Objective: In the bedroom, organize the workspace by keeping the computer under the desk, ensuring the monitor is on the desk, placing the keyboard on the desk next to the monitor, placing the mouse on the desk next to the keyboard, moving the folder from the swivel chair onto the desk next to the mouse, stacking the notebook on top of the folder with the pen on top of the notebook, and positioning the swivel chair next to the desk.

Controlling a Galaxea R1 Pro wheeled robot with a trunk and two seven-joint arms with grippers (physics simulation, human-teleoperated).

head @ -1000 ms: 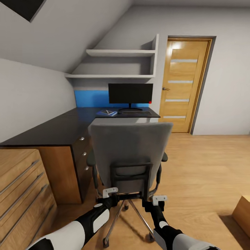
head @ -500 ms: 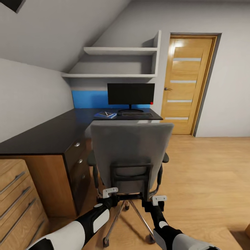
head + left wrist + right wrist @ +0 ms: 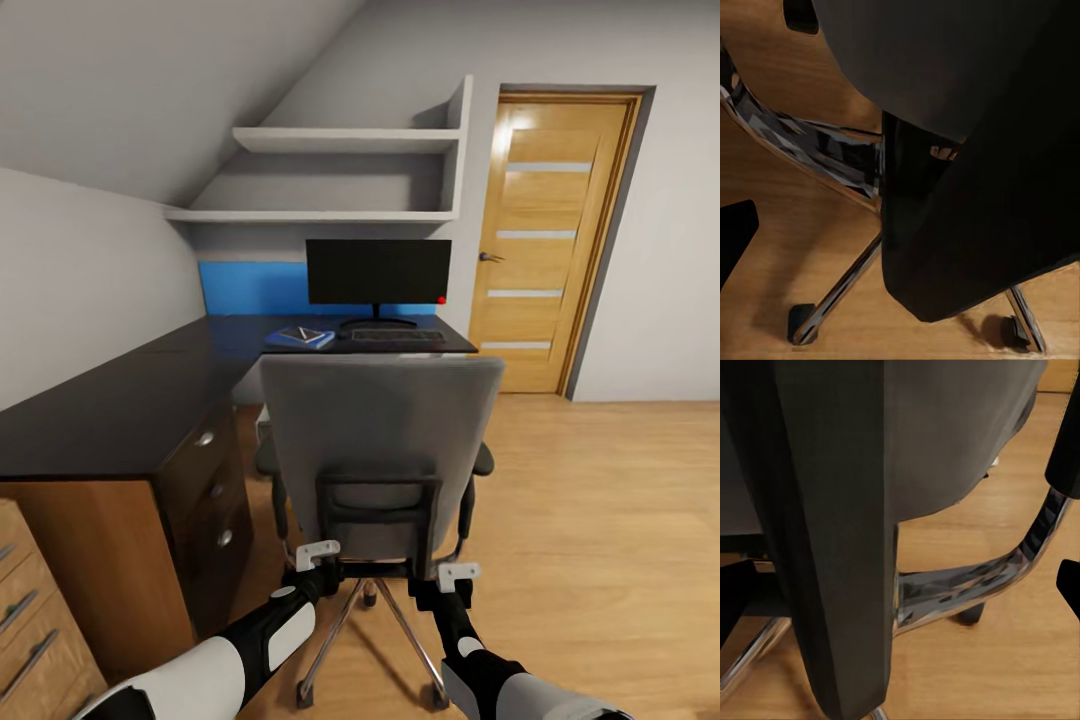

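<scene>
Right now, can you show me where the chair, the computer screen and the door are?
swivel chair (image 3: 380, 430), head view, middle of its grey backrest
monitor (image 3: 378, 271), head view, centre of its dark screen
door (image 3: 552, 240), head view, middle of its wooden panel

Wooden door (image 3: 545, 235), wall shelves (image 3: 340, 175), wooden floor (image 3: 600, 520).
</scene>
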